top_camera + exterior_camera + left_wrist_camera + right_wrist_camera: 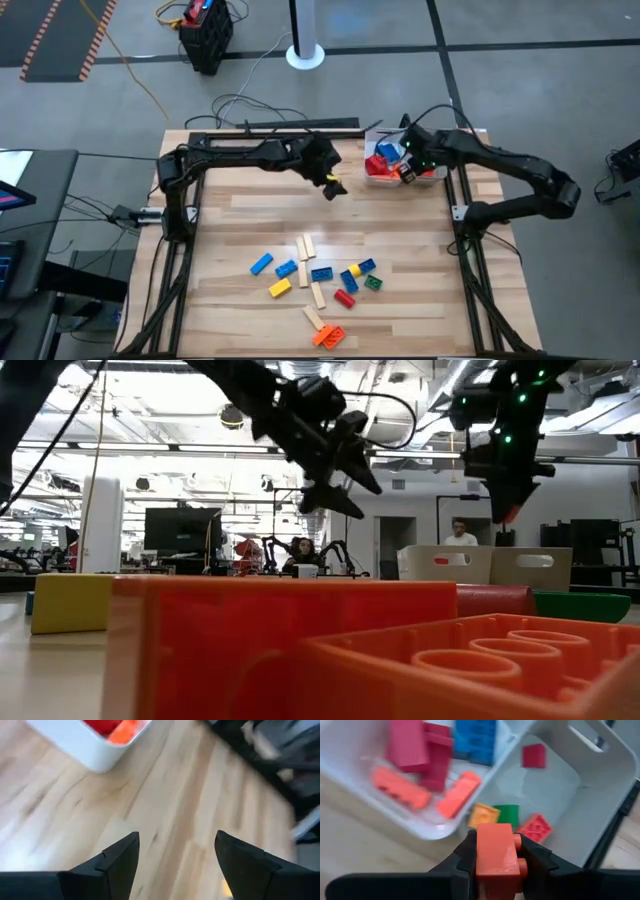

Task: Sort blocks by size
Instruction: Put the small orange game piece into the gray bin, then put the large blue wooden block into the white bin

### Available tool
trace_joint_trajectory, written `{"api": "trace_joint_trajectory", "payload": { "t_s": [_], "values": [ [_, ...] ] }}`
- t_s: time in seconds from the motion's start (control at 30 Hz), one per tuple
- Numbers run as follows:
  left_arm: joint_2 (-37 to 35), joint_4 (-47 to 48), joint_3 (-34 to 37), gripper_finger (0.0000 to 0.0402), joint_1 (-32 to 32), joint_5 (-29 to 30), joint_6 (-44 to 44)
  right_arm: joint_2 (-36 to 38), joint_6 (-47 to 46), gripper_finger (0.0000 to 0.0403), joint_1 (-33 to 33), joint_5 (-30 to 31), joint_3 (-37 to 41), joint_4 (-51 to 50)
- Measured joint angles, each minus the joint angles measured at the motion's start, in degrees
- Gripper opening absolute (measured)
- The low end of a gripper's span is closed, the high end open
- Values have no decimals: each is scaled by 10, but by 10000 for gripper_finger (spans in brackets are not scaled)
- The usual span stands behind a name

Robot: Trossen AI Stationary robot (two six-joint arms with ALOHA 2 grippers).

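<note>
Right tool (496,851) clamped on small orange studded plastic brick (494,851) above far-right white plastic trays (560,785); should match brick size, release low. Left tool (176,865) apart, empty, mid-worktop.

White plastic trays (560,815) hold red, blue, orange, yellow and green studded bricks (455,795); the pale striped wooden table (400,230) carries similar colours, lower centre.
</note>
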State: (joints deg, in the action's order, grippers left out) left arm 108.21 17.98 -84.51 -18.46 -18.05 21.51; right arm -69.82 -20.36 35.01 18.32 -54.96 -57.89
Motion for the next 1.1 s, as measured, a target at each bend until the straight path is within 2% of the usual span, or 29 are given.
{"api": "trace_joint_trajectory", "payload": {
  "t_s": [0.13,0.3,0.43,0.53,0.7,0.9,1.1],
  "values": [
    [-28,46,0,251,27,50,-29,-20,36,135,48,-2,0,0],
    [-58,117,0,251,44,47,-24,-37,84,185,75,-14,0,1],
    [-85,175,0,251,55,49,-29,-37,89,227,84,-18,0,2],
    [-98,224,0,251,65,49,-29,-31,92,243,85,-19,0,4],
    [-98,313,1,251,88,46,-32,3,114,248,53,-52,0,28],
    [-98,332,36,251,130,25,53,49,114,248,-11,-54,0,45],
    [-98,417,81,251,200,43,34,92,118,248,-71,-54,0,48]
  ]
}}
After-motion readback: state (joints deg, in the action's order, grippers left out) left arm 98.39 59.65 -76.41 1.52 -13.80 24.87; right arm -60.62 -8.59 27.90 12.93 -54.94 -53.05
